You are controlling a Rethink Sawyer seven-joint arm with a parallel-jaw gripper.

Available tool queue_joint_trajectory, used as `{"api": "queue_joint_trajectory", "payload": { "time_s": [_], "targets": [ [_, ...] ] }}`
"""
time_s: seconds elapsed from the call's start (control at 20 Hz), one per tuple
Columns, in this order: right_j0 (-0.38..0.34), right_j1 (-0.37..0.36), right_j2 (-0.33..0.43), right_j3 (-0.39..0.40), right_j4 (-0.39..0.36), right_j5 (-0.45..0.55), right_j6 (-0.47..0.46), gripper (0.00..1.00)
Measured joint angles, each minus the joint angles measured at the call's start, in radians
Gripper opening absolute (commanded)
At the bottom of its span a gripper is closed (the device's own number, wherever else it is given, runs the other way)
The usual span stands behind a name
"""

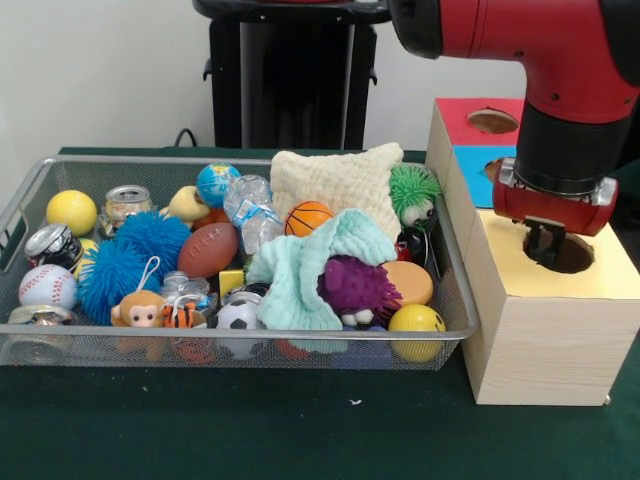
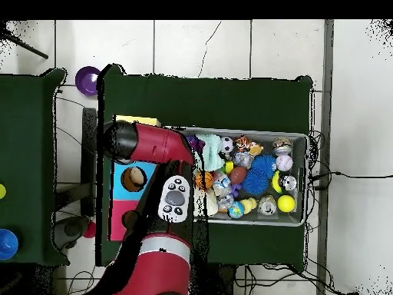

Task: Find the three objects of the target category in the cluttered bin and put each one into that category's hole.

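The claw (image 1: 548,243) hangs low over the yellow hole (image 1: 560,252) of the wooden box (image 1: 545,320) — a drop-off spot; whether it is spread I cannot tell. Remaining targets presumably lie in the bin (image 1: 240,345).

The arm (image 1: 560,60) is red with a black wrist, and the wooden box (image 1: 545,330) beside the silver mesh bin (image 1: 60,345) is pale pine topped with yellow (image 1: 610,270), blue (image 1: 470,160) and red (image 1: 465,112) panels. In the bin, at about 9 o'clock lie a plain yellow ball (image 1: 71,211), a white baseball (image 1: 47,286) with red stitching and two fuzzy blue balls (image 1: 125,255). Toward 3 o'clock sit a mint-green cloth (image 1: 300,270), a cream knitted cloth (image 1: 335,180), a spiky purple toy (image 1: 357,288), a green shaggy toy (image 1: 413,190), an orange basketball (image 1: 308,217) with black lines and, near the middle, a brown football (image 1: 208,249) and a black-and-white soccer ball (image 1: 239,316).
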Motion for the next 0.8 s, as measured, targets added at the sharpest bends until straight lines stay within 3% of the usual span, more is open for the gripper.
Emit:
{"api": "queue_joint_trajectory", "payload": {
  "time_s": [0.4, 0.8],
  "targets": [
    [-0.014, -0.103, -0.001, 0.038, -0.054, 0.011, 0.0, 0.0],
    [-0.066, -0.229, -0.005, 0.125, -0.218, -0.035, 0.0, 0.0]
  ]
}}
